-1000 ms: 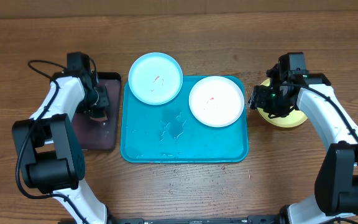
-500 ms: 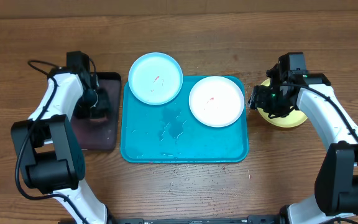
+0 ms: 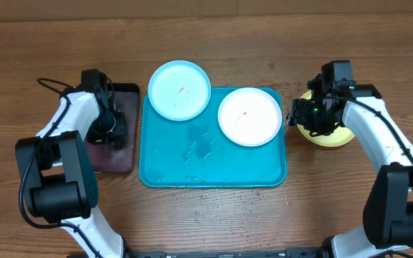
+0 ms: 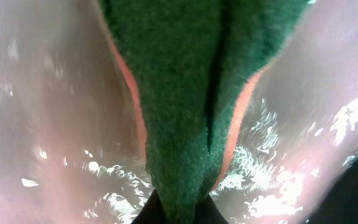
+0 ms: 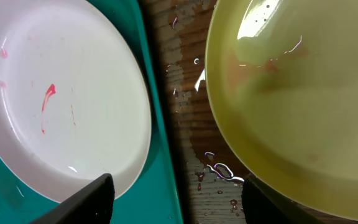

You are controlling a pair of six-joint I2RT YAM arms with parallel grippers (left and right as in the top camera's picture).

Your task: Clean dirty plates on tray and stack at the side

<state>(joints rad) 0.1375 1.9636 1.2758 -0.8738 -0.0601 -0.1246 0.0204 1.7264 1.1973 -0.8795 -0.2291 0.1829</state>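
Centre of the wooden desk (image 3: 335, 43): turquoise tray (image 3: 214, 179), wet patches on its floor. At the tray's 2 o'clock, inside the rim, white plate (image 3: 249, 118) with a small red smear. At its 11 o'clock, light cyan plate (image 3: 179, 89), also red-smeared, overlapping the corner rim and reaching out over the desk. At 3 o'clock, just beside the tray, yellow-green plate (image 3: 330, 139) on the desk, right gripper (image 3: 305, 116) above its 9 o'clock edge. At 9 o'clock, dark maroon tray (image 3: 117, 161), left gripper (image 3: 110, 123) over it.
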